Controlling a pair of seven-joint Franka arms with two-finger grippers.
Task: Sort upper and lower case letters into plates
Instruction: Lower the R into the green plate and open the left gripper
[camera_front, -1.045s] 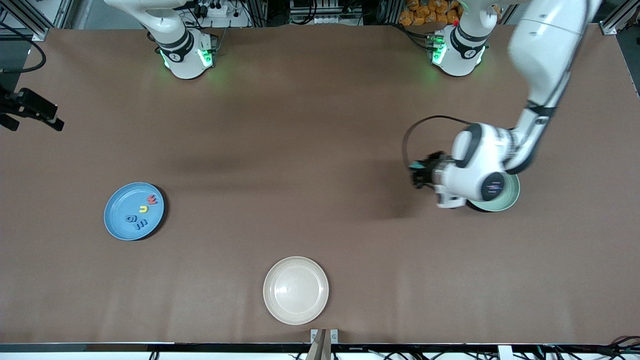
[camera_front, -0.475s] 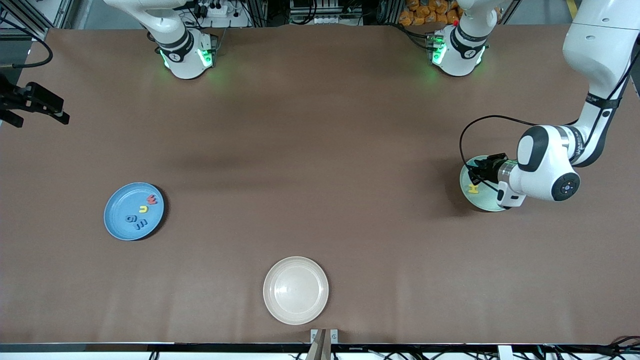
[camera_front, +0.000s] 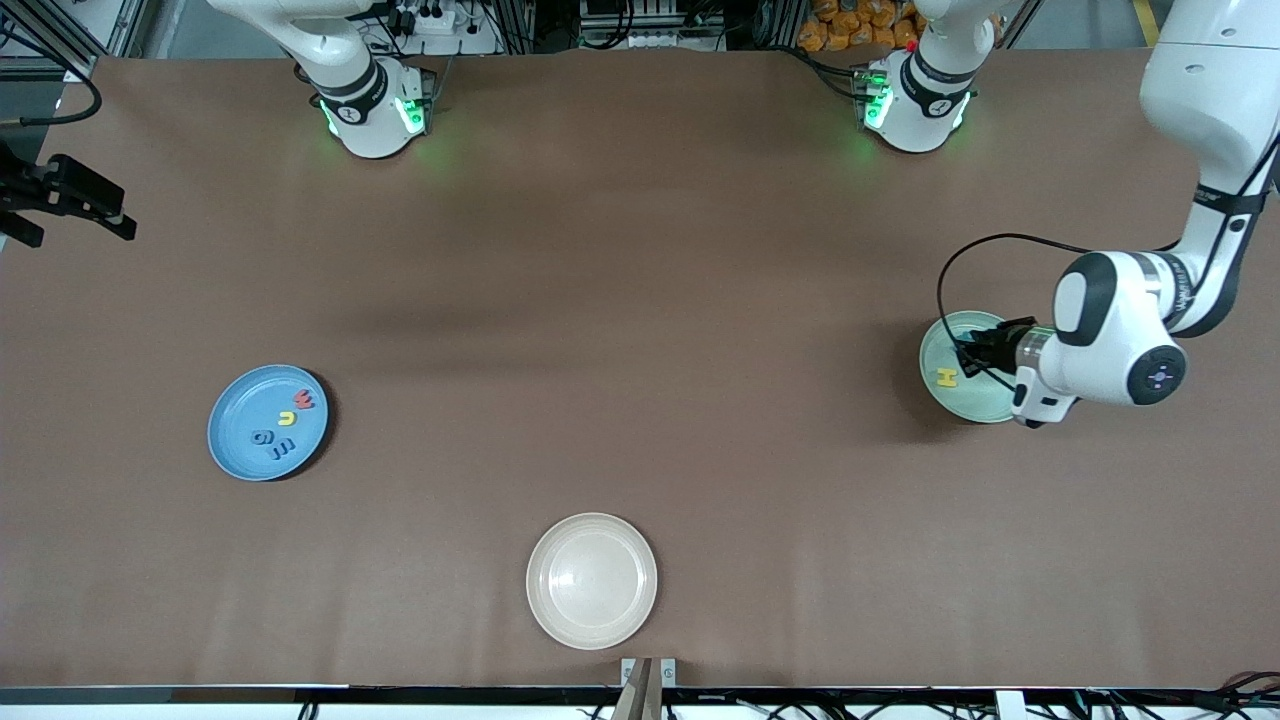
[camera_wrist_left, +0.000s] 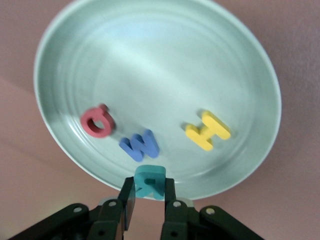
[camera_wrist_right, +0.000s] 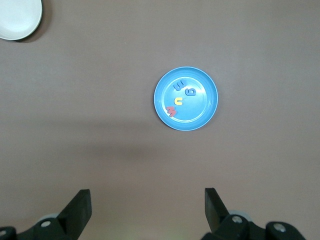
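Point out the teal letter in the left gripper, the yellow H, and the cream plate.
teal letter (camera_wrist_left: 149, 181): left wrist view, its face between the fingers.
yellow H (camera_wrist_left: 208, 130): left wrist view, its crossbar.
cream plate (camera_front: 591, 581): front view, bare centre.

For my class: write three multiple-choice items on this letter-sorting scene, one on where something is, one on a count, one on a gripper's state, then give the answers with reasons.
1. Where is the left gripper?
A. Over the mint plate
B. Over the cream plate
C. Over the blue plate

2. How many letters lie in the blue plate?
A. Two
B. Four
C. Six

3. What is the left gripper doing?
A. Open, empty
B. Shut, empty
C. Shut on a teal letter

Answers:
1 A: the left gripper hangs over the mint plate, at the left arm's end of the table.
2 B: the blue plate holds a red, a yellow and two blue letters.
3 C: in the left wrist view its fingers pinch the teal letter above the plate's rim.
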